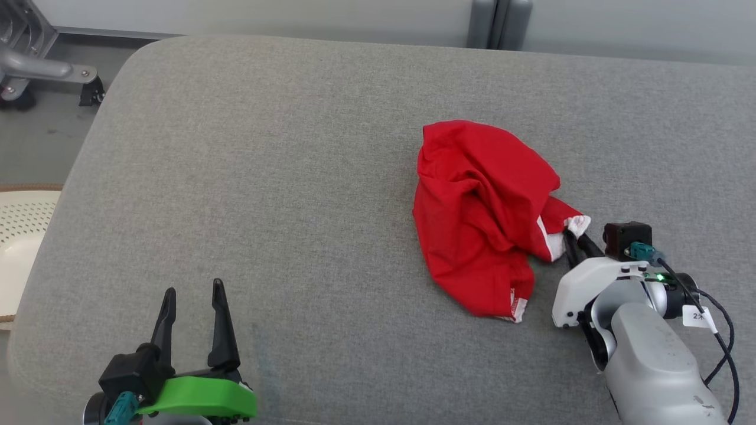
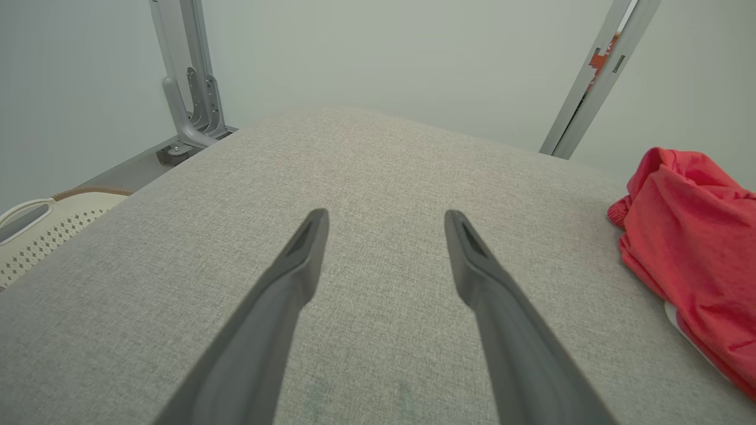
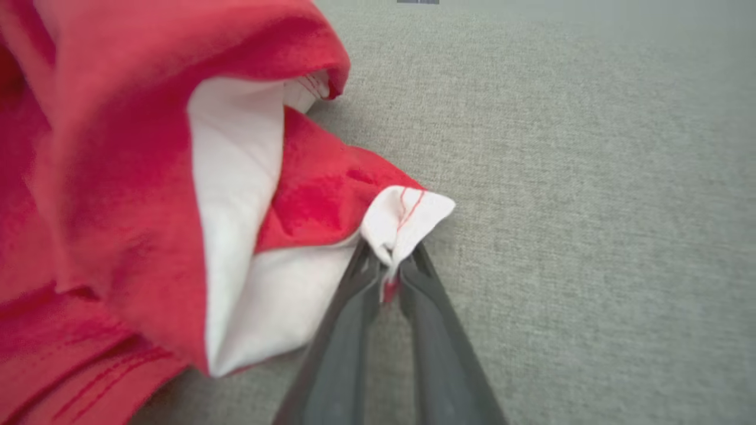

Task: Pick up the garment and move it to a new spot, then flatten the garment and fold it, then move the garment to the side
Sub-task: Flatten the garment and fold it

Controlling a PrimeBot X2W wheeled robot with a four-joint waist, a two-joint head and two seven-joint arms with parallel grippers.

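Observation:
The garment [image 1: 481,215] is a crumpled red piece with white trim, lying right of centre on the grey cushioned surface [image 1: 266,177]. My right gripper [image 1: 574,236] is at its right edge, shut on a white-trimmed corner of the garment [image 3: 404,218], which bunches up between the two dark fingertips. My left gripper [image 1: 194,289] hovers open near the front left of the surface, far from the cloth, with nothing between its fingers [image 2: 295,260]. The garment [image 2: 697,248] also lies at the right edge of the left wrist view.
A cream perforated basket [image 1: 18,236] sits off the surface's left edge, beside a grey metal stand [image 1: 41,65] at the back left. Grey posts [image 1: 499,23] rise behind the surface. Bare grey fabric stretches across the left half.

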